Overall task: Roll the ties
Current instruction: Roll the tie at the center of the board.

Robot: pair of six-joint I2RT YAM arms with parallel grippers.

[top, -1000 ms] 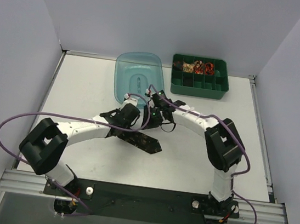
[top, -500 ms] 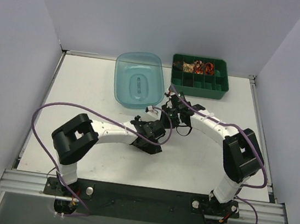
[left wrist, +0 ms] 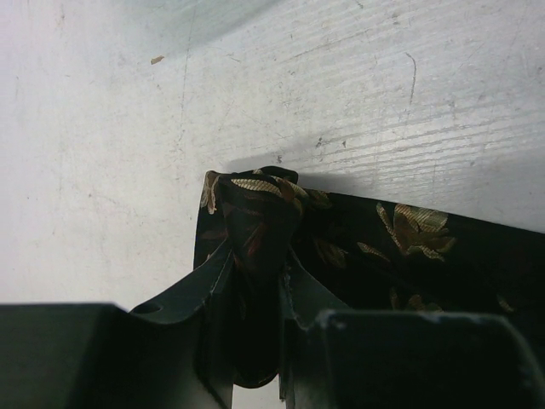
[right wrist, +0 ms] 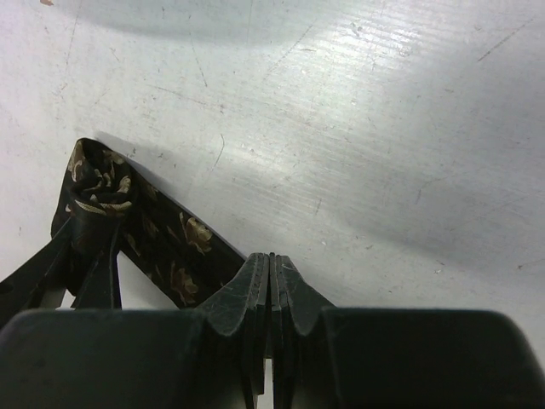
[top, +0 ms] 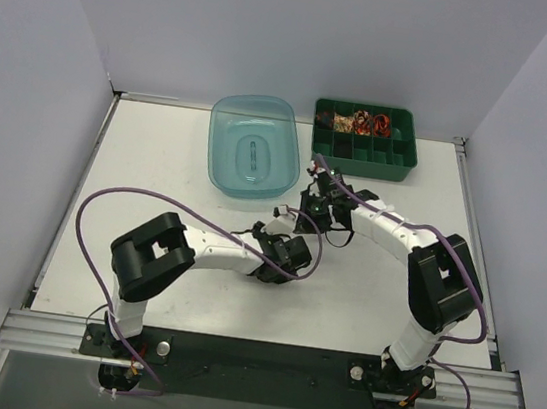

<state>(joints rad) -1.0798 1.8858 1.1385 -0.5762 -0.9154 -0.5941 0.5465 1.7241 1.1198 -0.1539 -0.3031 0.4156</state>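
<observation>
1 black patterned tie (left wrist: 366, 247), 3 rolled ties (top: 363, 123), 1 green compartment tray (top: 359, 166), 1 blue tub (top: 222, 152)

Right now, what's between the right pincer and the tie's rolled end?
Flat unrolled tie, running from the roll to the right pincer; the right wrist view shows it.

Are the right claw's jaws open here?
No, the right claw has its dark fingers pressed flat together, no gap showing, beside the black gold-patterned fabric tie.

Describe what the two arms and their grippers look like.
The left arm and right arm have white link shells with bulky black joint housings. A purple cable loops along each. The left gripper and right gripper have dark, matte, tapering fingers.
</observation>
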